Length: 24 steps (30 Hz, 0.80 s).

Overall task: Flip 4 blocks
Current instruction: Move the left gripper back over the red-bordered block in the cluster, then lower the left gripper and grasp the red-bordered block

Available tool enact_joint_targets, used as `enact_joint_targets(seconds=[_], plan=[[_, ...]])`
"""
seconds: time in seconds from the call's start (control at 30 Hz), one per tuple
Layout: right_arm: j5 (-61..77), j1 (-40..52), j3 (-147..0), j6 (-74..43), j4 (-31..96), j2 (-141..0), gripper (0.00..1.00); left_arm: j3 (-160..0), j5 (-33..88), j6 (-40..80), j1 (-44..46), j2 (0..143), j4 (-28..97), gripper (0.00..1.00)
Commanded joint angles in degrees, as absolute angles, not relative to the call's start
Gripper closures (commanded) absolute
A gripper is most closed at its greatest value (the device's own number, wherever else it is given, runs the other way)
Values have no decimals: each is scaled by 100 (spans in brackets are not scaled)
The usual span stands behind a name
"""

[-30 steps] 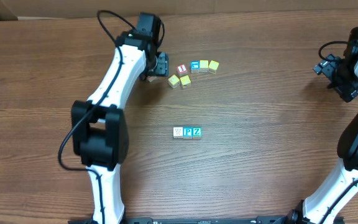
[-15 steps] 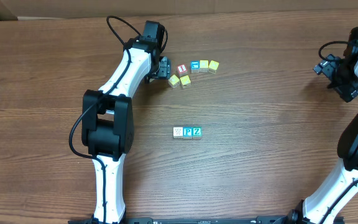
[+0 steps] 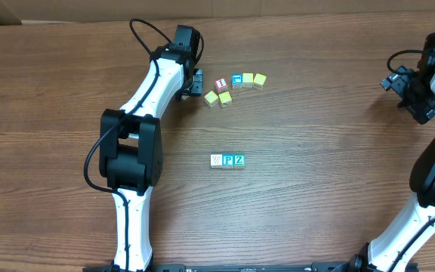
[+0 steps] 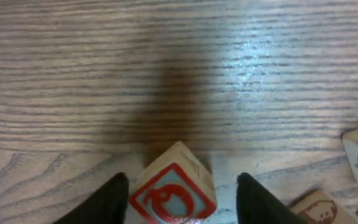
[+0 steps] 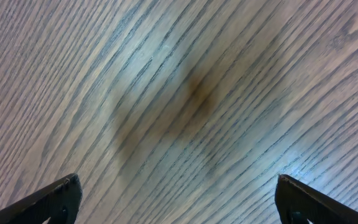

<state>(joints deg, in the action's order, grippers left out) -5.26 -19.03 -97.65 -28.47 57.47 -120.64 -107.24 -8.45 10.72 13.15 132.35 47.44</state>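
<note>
Closest in, my left gripper (image 4: 180, 182) has the red "O" cube (image 4: 174, 200) between its two fingers. The jaws stand part-way in around it, and a sliver of table (image 4: 226, 186) shows on its right side. I read that as not yet clamped, though the view cuts off low and I can't tell whether the left pad touches. The cube looks turned corner-on to the pads. I'd judge the clean way is to twist the wrist so the pads meet flat faces, close slowly, lift just clear, roll it and set it down with another face up. Just right of the "O" cube lie the yellow cubes (image 3: 211, 98) and the red "1" cube (image 3: 220, 84), near enough that a wide swing could knock them, so I'd roll away from them. Well apart from the "O" cube, toward the arm bases, the whitish cube (image 3: 216, 160), blue "P" cube (image 3: 228, 160) and "Z" cube (image 3: 239, 160) touch in a row. Far right of the "O" cube, the right gripper (image 5: 178, 190) hangs spread wide, holding nothing.
</note>
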Motion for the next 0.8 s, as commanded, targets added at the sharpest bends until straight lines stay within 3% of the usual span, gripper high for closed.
enact_joint_targets(seconds=[0.0, 0.13, 0.5, 0.57, 0.6, 0.77], plan=[[-523, -1894, -9865, -2847, 5714, -12014, 0, -10761, -926, 1184, 1334, 13340, 4794, 54], [-523, -1894, -9865, -2845, 5714, -12014, 0, -10761, -923, 1413, 1334, 13340, 4893, 60], [-523, -1894, -9865, -2845, 5714, -12014, 0, -10763, -982, 1542, 1334, 13340, 5304, 55], [-521, -1894, -9865, -2845, 5712, -12014, 0, -10763, -1175, 1514, 1334, 13340, 5137, 50], [-523, -1894, -9865, -2845, 5714, -12014, 0, -10763, -1247, 1317, 1334, 13338, 4901, 43], [-523, -1894, -9865, -2847, 5714, -12014, 0, -10763, -1240, 893, 1334, 13340, 4381, 33]])
